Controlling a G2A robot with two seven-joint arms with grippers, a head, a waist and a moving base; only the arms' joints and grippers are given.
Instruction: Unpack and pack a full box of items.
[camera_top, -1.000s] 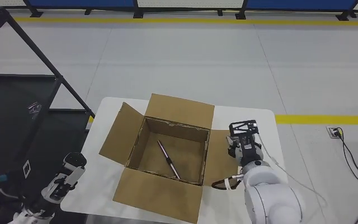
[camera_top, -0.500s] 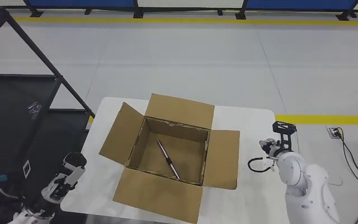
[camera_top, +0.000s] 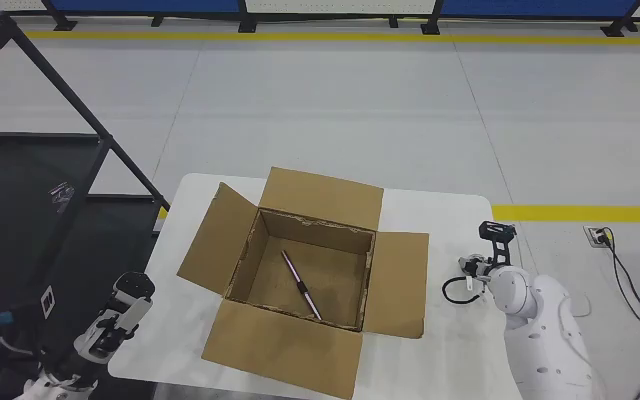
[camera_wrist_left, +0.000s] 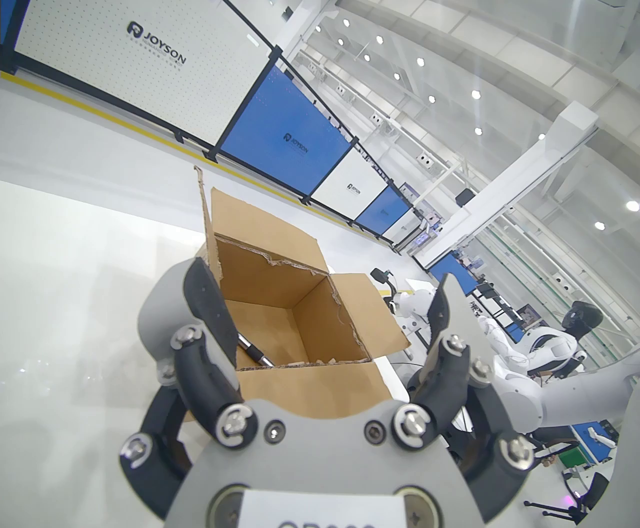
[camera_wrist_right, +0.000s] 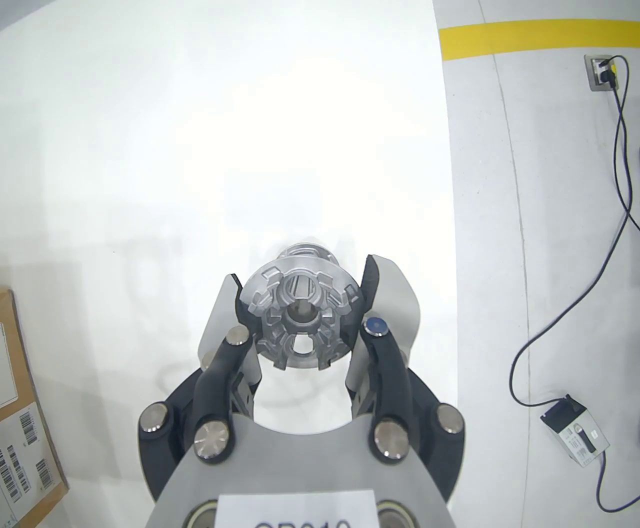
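An open cardboard box (camera_top: 305, 268) stands mid-table with its flaps spread; a thin dark metal rod (camera_top: 300, 284) lies slantwise on its floor. My right gripper (camera_wrist_right: 303, 281) is shut on a grey metal hub with a toothed rim (camera_wrist_right: 301, 316), held just above the white table. In the top view this right gripper (camera_top: 474, 268) sits to the right of the box's right flap. My left gripper (camera_wrist_left: 320, 295) is open and holds nothing, looking at the box (camera_wrist_left: 295, 310) and the rod (camera_wrist_left: 252, 348) from off the table's left front corner (camera_top: 128, 292).
The white table (camera_top: 450, 215) has bare room right of the box, up to its right edge. A labelled box flap (camera_wrist_right: 20, 400) lies near the right gripper. A black frame (camera_top: 90, 135) stands left of the table. A cable and socket (camera_wrist_right: 602, 72) lie on the floor.
My right arm has swung from over the box's right flap out to the right side of the table. The left arm, box and rod have stayed put.
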